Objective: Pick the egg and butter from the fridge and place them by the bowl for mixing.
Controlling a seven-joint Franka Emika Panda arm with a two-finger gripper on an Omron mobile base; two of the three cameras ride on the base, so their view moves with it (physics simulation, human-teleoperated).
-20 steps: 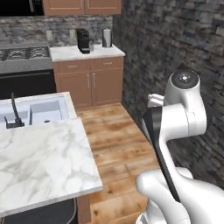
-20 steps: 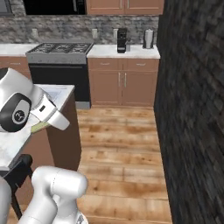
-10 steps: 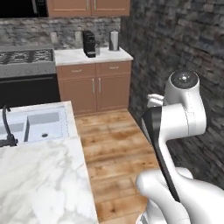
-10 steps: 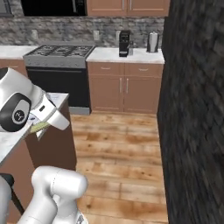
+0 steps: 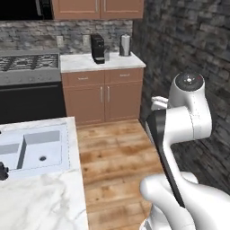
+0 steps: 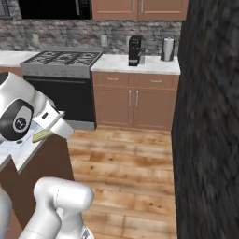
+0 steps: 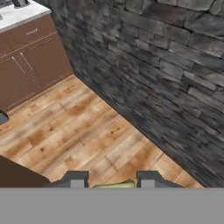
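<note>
The stove (image 6: 60, 60) stands left of the cabinets (image 6: 135, 105). On the counter (image 5: 101, 62) behind stand a coffee machine (image 5: 97, 48) and a canister (image 5: 125, 45). The sink (image 5: 33, 150) lies in the island (image 5: 40, 197), left of the arm.

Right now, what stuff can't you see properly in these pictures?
- Yellowish thing between the pincer tips, hand view: the bottom edge cuts it off, so I can't tell what it is.
- Same yellowish thing, right base view: mostly behind the white arm.
- Sink, left base view: its left part runs off the edge.
- Coffee machine and metal canister, right base view: too small for details.
</note>
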